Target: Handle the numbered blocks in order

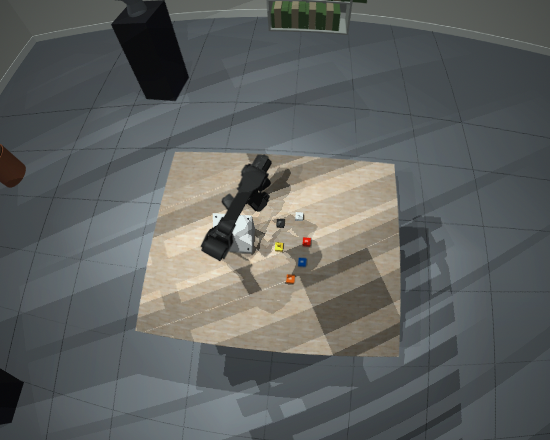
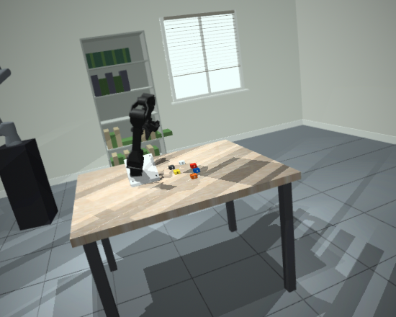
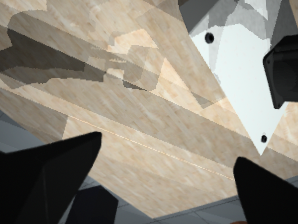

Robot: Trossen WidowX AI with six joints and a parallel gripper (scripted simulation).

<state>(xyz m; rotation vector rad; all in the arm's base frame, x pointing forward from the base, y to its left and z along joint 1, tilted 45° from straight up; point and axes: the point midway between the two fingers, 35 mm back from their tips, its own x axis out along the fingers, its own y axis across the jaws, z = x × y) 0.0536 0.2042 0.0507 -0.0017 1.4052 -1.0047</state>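
Note:
Small blocks stand apart on the table: white (image 1: 299, 216) (image 2: 182, 163), black (image 1: 280, 223) (image 2: 171, 167), red (image 1: 307, 242) (image 2: 193, 166), yellow (image 1: 279, 247) (image 2: 176, 172), blue (image 1: 302, 262) (image 2: 196, 170) and orange (image 1: 290, 279) (image 2: 194, 176). Their digits are too small to read in the top and exterior views. My gripper (image 3: 168, 151) is open, with nothing between its fingers. It hangs high above the table, off to the side of the blocks nearest the black and white ones. No block shows in the wrist view.
The table (image 1: 207, 310) (image 2: 106, 212) carries the arm's white base plate (image 1: 245, 240) (image 2: 145, 174) (image 3: 245, 80), left of the blocks in the top and exterior views. The arm (image 1: 235, 207) (image 2: 137, 140) rises from it. A bookshelf (image 2: 122, 104) and a black pedestal (image 1: 154, 60) (image 2: 27, 187) stand beyond the table.

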